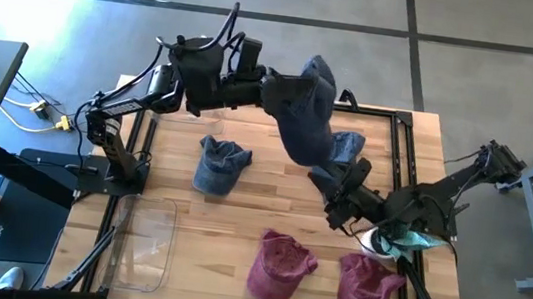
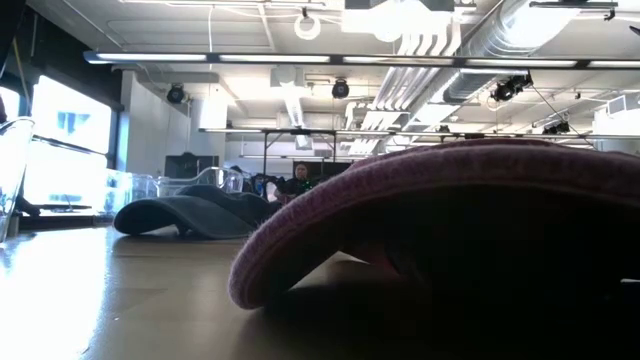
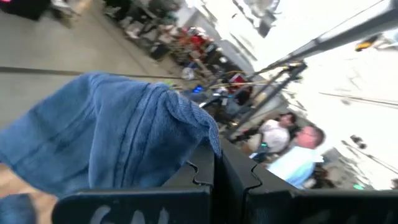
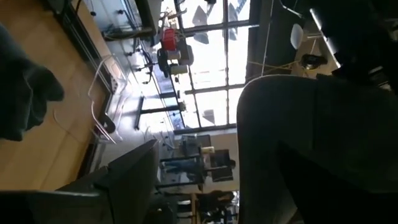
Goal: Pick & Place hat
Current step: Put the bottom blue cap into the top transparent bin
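So at this point the left gripper (image 1: 275,92) was clamped tight on a blue denim hat (image 1: 309,114), holding it up in the air over the far middle of the wooden table (image 1: 238,222), with the cloth drooping down toward the right gripper (image 1: 339,200). That one sat near the table's right side with its fingers spread wide and nothing in them, pretty much under the hanging hat. My guess is the step was either a handoff or carrying the hat to a drop spot, and to do it well I'd keep the left pinch firm until the right fingers had a thick fold of fabric between them, since floppy denim slips out easily, and I'd keep the dangling part from snagging the right arm. The clear plastic bin (image 1: 143,241) at the near left looked like a possible target, though I can't say for sure. Elsewhere on the table there was another blue hat (image 1: 221,163) lying left of centre, and two maroon hats (image 1: 278,267) along the near edge; one of those filled most of the low view. The tabletop was pale butcher-block wood with a black frame around it. The room behind looked like an open workshop with exposed ducts, strip lights and big windows, and a couple of people showed far off.
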